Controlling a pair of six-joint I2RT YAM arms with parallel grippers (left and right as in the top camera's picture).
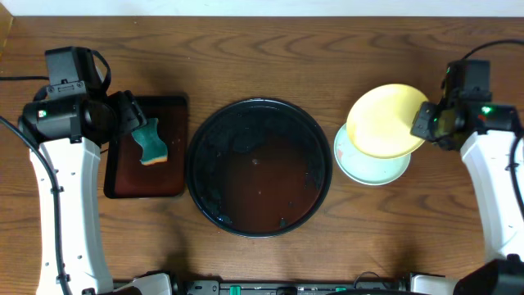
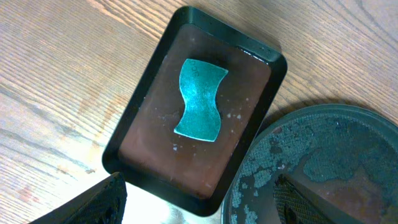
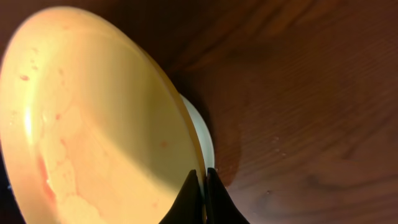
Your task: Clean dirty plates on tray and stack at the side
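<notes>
**Pale yellow plate held beside the round tray**

Overhead: the right tool is clamped on the yellow plate's rim, over a blue-green plate on the table. Left wrist: the left tool, spread wide and empty, hangs above a sponge in the rectangular tray. Right wrist: red smears mark the yellow plate.

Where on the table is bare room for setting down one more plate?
Bare table runs along the far edge, behind the rectangular tray and round tray. The round tray holds no plate. Crowded at right: yellow plate hangs over the pale plate.
</notes>
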